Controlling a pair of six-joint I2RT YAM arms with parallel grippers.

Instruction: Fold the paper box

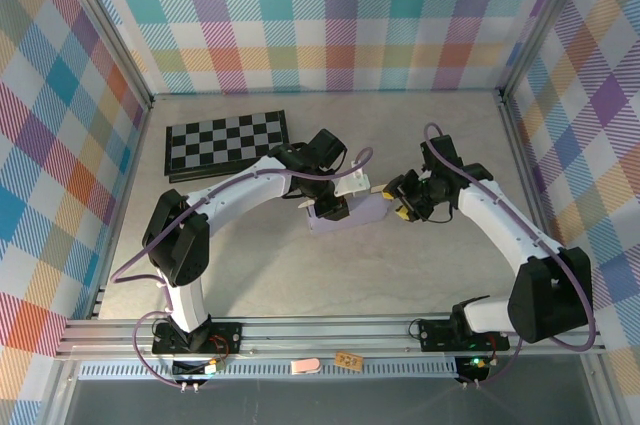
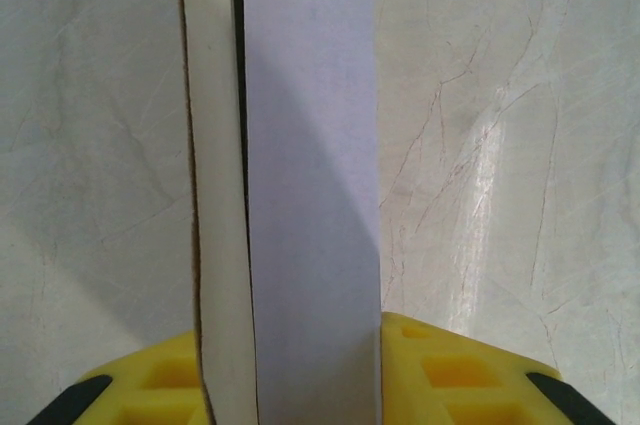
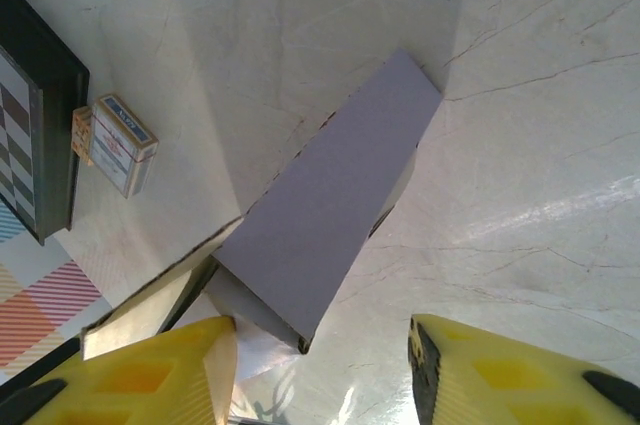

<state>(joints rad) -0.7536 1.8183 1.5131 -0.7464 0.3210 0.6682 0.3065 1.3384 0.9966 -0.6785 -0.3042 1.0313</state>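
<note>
The paper box (image 1: 352,213), lavender card with a cream reverse, lies partly folded at the table's middle between the two arms. My left gripper (image 1: 326,208) is at its left end. In the left wrist view a lavender panel (image 2: 310,195) and a cream panel (image 2: 218,195) stand side by side and fill the gap between the yellow fingers (image 2: 470,370), so my left gripper (image 2: 290,355) is shut on it. My right gripper (image 1: 398,205) is at the box's right end. There the box (image 3: 330,205) points its corner between the open jaws of my right gripper (image 3: 320,375), close to the left finger (image 3: 150,380). A cream flap (image 3: 150,305) stands up beside that finger.
A black-and-white checkerboard (image 1: 228,143) lies at the back left of the table. A small patterned card pack (image 3: 115,143) rests on the table beside the checkerboard's edge (image 3: 35,135). Plaid walls close in the back and both sides.
</note>
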